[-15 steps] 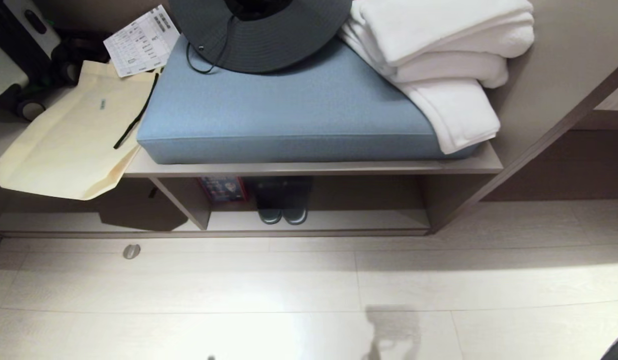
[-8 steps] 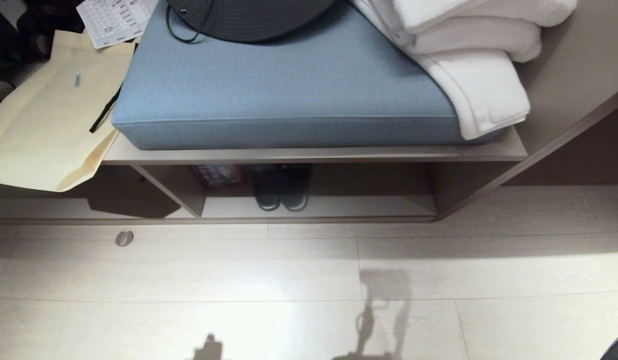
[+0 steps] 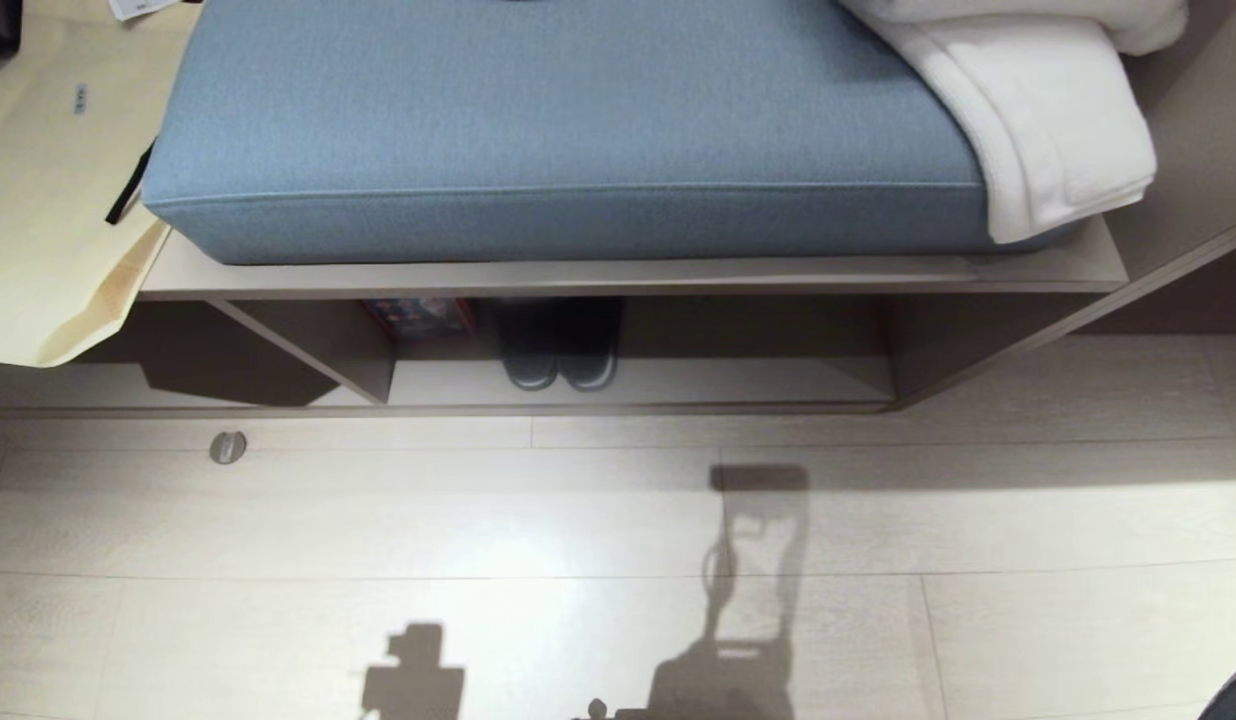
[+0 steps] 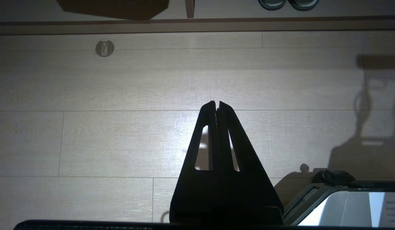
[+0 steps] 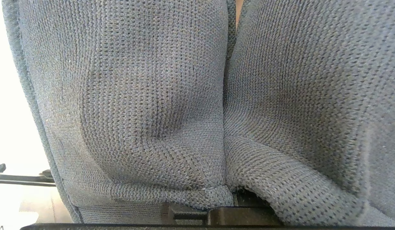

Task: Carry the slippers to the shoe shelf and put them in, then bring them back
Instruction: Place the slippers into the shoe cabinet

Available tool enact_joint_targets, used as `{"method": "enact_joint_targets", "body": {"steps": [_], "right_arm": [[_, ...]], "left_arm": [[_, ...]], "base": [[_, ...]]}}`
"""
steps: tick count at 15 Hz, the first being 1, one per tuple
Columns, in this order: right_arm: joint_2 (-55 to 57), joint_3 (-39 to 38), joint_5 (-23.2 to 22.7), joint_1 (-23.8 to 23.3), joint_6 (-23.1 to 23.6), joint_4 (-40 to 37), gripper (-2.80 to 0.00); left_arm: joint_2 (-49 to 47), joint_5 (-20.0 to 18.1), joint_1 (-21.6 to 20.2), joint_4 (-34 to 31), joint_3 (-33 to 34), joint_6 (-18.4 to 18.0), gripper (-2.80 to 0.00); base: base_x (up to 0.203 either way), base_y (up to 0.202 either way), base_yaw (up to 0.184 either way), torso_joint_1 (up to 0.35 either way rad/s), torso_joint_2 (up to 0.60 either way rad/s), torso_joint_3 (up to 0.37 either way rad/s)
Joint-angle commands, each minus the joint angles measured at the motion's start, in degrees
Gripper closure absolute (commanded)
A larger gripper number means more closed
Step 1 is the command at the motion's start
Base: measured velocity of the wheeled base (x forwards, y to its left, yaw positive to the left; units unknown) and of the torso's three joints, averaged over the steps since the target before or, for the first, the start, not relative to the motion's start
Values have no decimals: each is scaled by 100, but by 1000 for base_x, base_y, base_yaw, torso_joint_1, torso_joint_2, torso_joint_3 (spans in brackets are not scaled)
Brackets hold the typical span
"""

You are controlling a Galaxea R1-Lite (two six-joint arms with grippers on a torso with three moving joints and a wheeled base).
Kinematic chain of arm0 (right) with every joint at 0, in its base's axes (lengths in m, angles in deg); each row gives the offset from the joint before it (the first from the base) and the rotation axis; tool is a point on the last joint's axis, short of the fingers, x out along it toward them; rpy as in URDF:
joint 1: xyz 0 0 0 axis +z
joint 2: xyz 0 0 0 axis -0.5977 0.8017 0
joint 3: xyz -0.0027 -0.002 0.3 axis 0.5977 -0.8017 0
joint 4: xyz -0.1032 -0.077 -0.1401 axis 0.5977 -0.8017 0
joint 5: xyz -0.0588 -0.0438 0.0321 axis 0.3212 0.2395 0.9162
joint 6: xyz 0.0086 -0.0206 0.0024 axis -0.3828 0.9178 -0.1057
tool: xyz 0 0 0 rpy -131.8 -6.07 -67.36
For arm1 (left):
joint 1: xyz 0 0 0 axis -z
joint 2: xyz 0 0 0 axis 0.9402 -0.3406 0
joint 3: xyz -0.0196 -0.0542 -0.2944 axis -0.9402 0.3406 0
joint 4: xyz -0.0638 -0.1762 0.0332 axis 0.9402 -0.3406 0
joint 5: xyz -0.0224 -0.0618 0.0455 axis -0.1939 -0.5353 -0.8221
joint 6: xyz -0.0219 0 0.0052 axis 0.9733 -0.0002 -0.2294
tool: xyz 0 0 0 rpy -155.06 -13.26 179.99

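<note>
Charcoal knitted fabric of the flat open slide slippers (image 5: 152, 95) is filling the right wrist view, the two lying side by side and pressed together right against the camera. The right gripper's fingers are hiding behind them, closed almost fully, and I judge they are pinching the thin pair. The black left gripper (image 4: 216, 103) is hanging over the pale plank floor (image 3: 478, 520), its jaws closed tip to tip on nothing. Neither arm is showing in the head view, only their shadows at six o'clock. At twelve o'clock the low beige wood-grain shoe shelf (image 3: 738, 385) is sitting under a thick blue cushion (image 3: 558, 130), with folded white towels (image 3: 1058, 110) at two o'clock and a cream cloth bag (image 3: 48, 200) at ten o'clock. Inside the compartment a dark closed-toe pair with pale toe rims (image 3: 560, 365) is standing just to the three o'clock side of the upright divider (image 3: 318, 345), beside a small red printed box (image 3: 418, 315). The pale board at three o'clock of that pair is lying bare. The step in hand looks like the carry ending, the robot facing the shelf with the slippers not yet placed. Next, the right arm is going to need a low, level reach under the bench top, aiming toward one o'clock, setting the soles flat before the jaws part.
</note>
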Motion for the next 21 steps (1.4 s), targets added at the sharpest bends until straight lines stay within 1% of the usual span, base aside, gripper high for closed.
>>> {"method": "enact_joint_targets", "body": {"steps": [1,21], "right_arm": [[9,0,0,2,7,-1,0],[4,0,-22,2,-9,-10,0]], "left_arm": [[0,0,2,-1,0,6,0],[0,0,2,-1,2,7,0]], "base": [[0,0,0,1,-1,-194],[0,0,0,3,3,-197]]}}
